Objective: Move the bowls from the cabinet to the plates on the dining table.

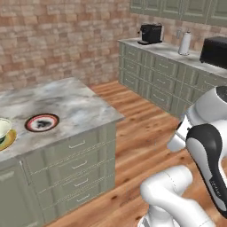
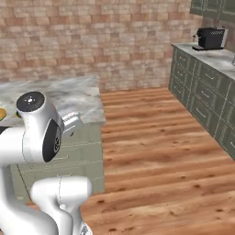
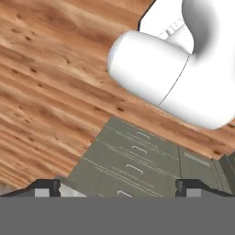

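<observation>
On the dining table (image 1: 66, 104) I log the dark plate (image 1: 41, 122), bare, and the cream bowl (image 1: 3, 128) sitting on the orange-rimmed plate (image 1: 8, 140). My gripper (image 3: 117, 187) points down at the table's drawers (image 3: 133, 158), jaws spread wide, holding nothing.

Setting: home kitchen, rendered. Evidence: brick wall (image 1: 57, 40), wood plank floor (image 2: 160, 151), marble-topped island (image 1: 66, 104) with sage-green drawers (image 1: 77, 166) near left. Far right: run of green drawer units (image 1: 155, 80) under a marble worktop carrying a black coffee machine (image 1: 150, 33), paper towel roll (image 1: 185, 43) and a black appliance (image 1: 215, 51); wall cabinets (image 1: 177, 9) above.
</observation>
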### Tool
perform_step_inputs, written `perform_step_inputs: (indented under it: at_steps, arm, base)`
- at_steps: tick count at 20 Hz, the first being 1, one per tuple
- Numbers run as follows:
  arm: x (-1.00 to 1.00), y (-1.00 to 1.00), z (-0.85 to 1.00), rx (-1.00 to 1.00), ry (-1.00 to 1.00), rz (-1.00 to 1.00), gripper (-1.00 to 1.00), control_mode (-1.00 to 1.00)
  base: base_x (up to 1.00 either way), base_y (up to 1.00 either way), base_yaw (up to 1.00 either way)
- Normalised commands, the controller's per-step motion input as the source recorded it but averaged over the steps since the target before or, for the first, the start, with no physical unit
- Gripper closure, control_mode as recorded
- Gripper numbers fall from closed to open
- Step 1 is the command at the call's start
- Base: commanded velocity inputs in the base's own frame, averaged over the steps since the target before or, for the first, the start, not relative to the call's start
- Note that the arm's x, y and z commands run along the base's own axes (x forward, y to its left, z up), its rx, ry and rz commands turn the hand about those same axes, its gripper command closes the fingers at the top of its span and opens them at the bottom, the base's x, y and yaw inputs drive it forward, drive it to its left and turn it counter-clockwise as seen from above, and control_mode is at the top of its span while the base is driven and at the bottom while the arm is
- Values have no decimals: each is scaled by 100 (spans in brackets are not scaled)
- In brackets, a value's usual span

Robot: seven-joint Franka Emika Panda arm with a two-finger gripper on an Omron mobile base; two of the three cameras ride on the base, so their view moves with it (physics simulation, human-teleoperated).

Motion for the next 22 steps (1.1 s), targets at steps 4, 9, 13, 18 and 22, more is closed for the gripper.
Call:
perform_step_inputs:
  at_steps: [4, 9, 13, 18, 22]
  arm:
    - [0, 0, 0, 0, 0, 0, -100, 100]
    - [0, 0, 0, 0, 0, 0, -100, 100]
    - [0, 0, 0, 0, 0, 0, -100, 100]
    - [0, 0, 0, 0, 0, 0, -100, 100]
    - [0, 0, 0, 0, 0, 0, -100, 100]
  base:
    - [0, -74, -43]
    - [0, -85, -30]
    - [-2, -84, -31]
    - [-16, -78, -35]
    - [-13, -77, -37]
